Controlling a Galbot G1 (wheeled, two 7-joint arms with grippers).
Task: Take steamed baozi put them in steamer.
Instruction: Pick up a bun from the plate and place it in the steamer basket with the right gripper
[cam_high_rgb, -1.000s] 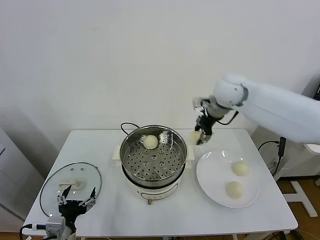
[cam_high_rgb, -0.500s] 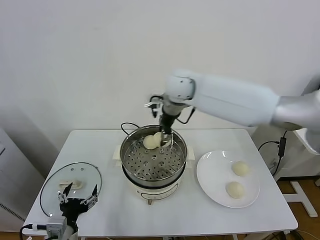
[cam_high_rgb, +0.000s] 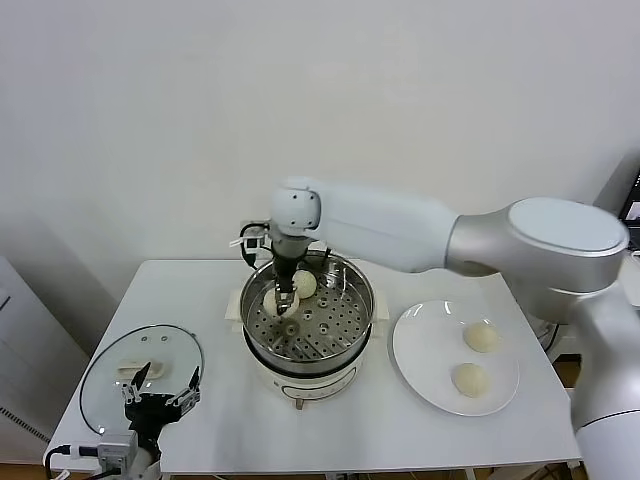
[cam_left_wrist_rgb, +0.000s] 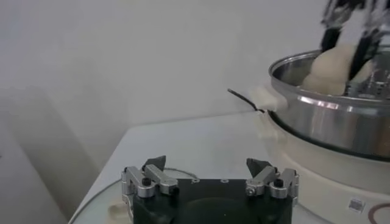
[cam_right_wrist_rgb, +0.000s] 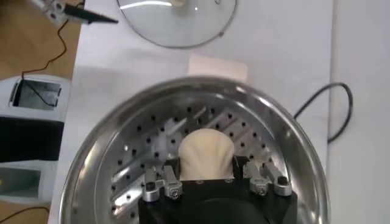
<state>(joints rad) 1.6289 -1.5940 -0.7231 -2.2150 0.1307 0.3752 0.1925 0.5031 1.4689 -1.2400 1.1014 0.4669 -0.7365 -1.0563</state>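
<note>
Steel steamer (cam_high_rgb: 345, 300) had your right gripper (cam_high_rgb: 284, 301) inside, pinching a baozi (cam_right_wrist_rgb: 207, 154); left gripper (cam_high_rgb: 160, 390) spread, parked over the tabletop (cam_high_rgb: 400, 430).

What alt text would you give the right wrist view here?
The right gripper holds a pale baozi between its fingers, low over the perforated floor of the shiny steamer. Past the steamer's rim, a glass lid lies on the white table.

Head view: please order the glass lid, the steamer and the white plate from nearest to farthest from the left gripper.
From the left gripper:
1. Glass lid, directly under it at the table's left.
2. Steamer, at the middle.
3. White plate, far right.
</note>
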